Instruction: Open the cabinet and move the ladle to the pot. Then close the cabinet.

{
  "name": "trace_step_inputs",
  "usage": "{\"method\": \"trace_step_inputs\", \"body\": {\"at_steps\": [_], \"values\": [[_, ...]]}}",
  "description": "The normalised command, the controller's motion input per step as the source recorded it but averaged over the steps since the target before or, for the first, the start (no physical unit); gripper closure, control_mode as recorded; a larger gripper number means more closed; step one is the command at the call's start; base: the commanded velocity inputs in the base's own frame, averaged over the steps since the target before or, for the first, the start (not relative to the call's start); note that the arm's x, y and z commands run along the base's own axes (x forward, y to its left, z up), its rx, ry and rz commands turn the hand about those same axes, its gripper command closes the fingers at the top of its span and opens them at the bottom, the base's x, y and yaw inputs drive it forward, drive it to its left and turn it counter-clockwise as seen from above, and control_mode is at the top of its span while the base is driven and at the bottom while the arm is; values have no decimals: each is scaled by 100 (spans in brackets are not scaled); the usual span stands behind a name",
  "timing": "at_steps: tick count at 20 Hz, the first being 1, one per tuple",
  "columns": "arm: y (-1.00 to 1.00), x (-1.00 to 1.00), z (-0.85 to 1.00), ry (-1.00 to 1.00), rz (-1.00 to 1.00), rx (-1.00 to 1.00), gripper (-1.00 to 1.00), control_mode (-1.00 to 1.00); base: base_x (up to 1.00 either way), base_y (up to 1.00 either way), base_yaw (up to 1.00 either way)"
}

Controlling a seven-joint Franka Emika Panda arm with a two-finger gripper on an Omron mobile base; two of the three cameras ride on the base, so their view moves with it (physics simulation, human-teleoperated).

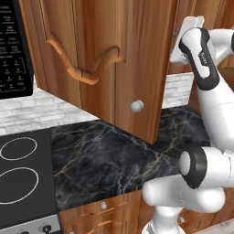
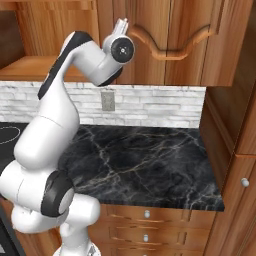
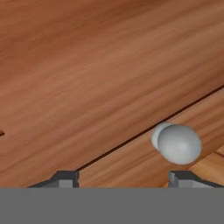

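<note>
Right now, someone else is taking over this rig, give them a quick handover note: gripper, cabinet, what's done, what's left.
Gripper: open, holding nothing, facing the cabinet door, its knob just ahead of the right fingertip.
Cabinet: left door stands wide open, right door looks shut in the right base view; the knob is not gripped.
Done: approach to the knob.
Left: grip the knob, open the door, move the ladle to the pot, close the cabinet. Where ladle and pot are cannot be told.

1. We've got the cabinet (image 3: 100, 74) door right in front of the gripper (image 3: 118, 178), wood straight across, no way through.
2. The silver knob (image 3: 177, 143) sticks out just above the right fingertip, a bit off centre.
3. Jaws stand wide with nothing between them.
4. Below the gripper, the black marble counter (image 2: 145, 160) lies bare, so plenty of room there.
</note>
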Motion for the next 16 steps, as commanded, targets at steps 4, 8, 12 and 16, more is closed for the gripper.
{"method": "trace_step_inputs", "body": {"at_steps": [4, 8, 12, 16], "values": [[11, 67, 0, 6, -5, 0, -100, -100, 0, 0, 0], [13, 58, 0, 8, -6, 0, -100, -100, 0, 0, 0], [4, 3, 0, 6, -4, 0, -100, -100, 0, 0, 0], [0, -37, 10, 2, -1, 0, -100, -100, 0, 0, 0]]}}
